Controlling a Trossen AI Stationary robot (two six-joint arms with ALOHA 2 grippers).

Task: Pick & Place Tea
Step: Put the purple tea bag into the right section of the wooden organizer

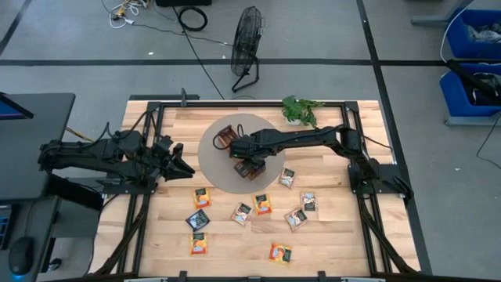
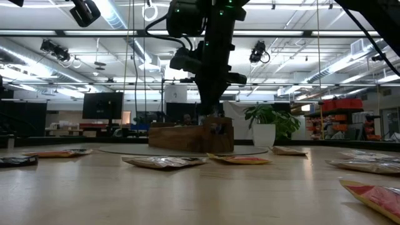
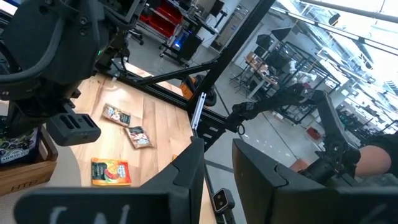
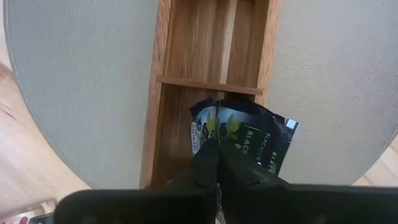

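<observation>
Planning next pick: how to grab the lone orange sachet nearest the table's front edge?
Orange sachet lies flat, clear of neighbours: come straight down, gripper straddling two opposite edges. Right gripper is shut on a dark sachet; left gripper waits open.

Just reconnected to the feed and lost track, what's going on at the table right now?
The right gripper is over the wooden tray on the round grey mat, shut on a dark blue tea sachet and holding it in a compartment. The left gripper waits open at the table's left side. About ten more sachets lie scattered on the table.
</observation>
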